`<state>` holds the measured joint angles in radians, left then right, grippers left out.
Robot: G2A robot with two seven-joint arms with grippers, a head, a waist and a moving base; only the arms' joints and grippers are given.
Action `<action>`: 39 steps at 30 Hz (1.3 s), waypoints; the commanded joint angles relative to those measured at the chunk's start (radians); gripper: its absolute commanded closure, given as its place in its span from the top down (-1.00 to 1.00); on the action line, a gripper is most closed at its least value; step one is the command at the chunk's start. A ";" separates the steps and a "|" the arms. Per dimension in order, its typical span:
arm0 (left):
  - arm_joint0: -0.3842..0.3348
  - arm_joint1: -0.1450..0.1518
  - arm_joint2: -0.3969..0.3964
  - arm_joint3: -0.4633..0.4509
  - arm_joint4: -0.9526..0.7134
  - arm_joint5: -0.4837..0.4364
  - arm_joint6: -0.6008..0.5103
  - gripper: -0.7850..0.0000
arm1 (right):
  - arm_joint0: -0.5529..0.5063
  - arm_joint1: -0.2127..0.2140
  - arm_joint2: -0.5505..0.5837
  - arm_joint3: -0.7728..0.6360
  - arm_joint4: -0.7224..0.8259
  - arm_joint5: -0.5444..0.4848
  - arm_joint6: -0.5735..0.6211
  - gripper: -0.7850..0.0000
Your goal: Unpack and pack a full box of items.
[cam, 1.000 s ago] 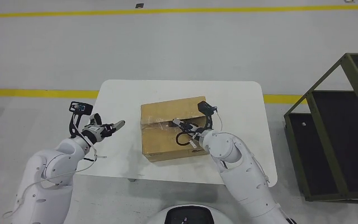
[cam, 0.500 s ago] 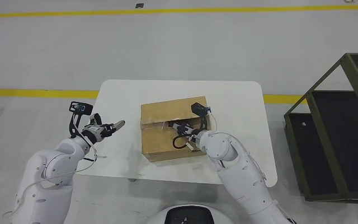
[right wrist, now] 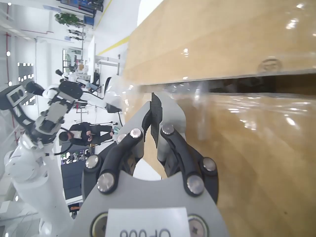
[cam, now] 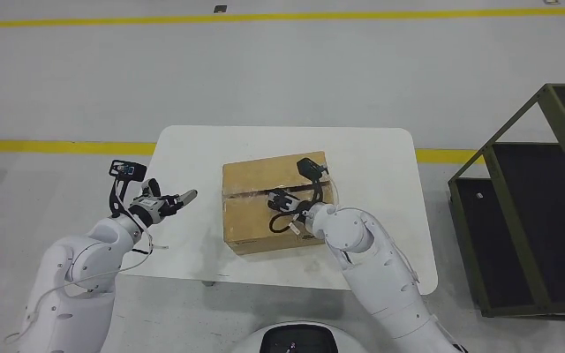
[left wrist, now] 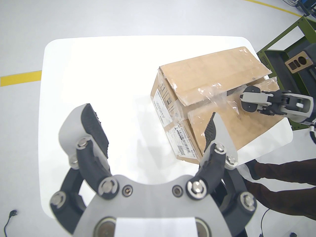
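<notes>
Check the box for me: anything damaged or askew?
Yes. The clear tape along the top seam of the cardboard box is torn and crumpled, and the flaps stand apart with a dark gap between them. The right gripper, shut, sits at that seam.

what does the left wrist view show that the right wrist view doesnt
Left wrist view: white labels on the end of the brown cardboard box, the green metal rack. Right wrist view: a potted green plant in the room behind. Both: the box, its clear tape, the white table, the shut right end effector at the top seam.
</notes>
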<state>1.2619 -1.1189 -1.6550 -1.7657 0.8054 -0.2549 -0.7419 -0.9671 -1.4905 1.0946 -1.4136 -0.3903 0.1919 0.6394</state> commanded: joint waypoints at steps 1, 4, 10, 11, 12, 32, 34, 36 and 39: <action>0.000 0.000 0.000 0.000 0.000 0.000 0.000 1.00 | -0.009 0.003 0.007 -0.028 0.019 -0.021 0.020 -1.00; 0.000 0.000 0.000 0.000 0.000 0.000 0.000 1.00 | -0.022 0.007 0.022 -0.062 0.054 -0.041 0.040 -1.00; 0.000 0.000 0.000 0.000 0.000 0.000 0.000 1.00 | -0.041 0.020 0.069 -0.142 0.057 -0.028 0.056 -1.00; 0.000 0.000 0.000 0.000 0.000 0.000 0.000 1.00 | -0.043 0.024 0.081 -0.155 0.039 -0.016 0.060 -1.00; 0.000 0.000 0.000 0.000 0.000 0.000 0.000 1.00 | -0.043 0.030 0.091 -0.167 0.004 -0.009 0.070 -0.94; 0.000 0.000 0.000 0.000 0.000 0.000 0.000 1.00 | 0.131 0.076 0.165 0.090 -0.042 -0.043 0.379 -0.01; 0.000 0.000 0.000 0.000 0.000 0.000 0.000 1.00 | 0.164 0.074 0.135 0.124 -0.064 -0.049 0.384 0.00; 0.000 0.000 0.000 0.000 0.000 0.000 0.000 1.00 | 0.194 0.070 0.105 0.152 -0.074 -0.058 0.389 0.07; 0.000 0.000 0.000 0.000 0.000 0.000 0.000 1.00 | 0.233 0.065 0.064 0.197 -0.088 -0.069 0.396 0.07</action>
<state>1.2619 -1.1189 -1.6550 -1.7657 0.8054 -0.2549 -0.7419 -0.7475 -1.4240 1.1727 -1.2334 -0.4719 0.1259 1.0321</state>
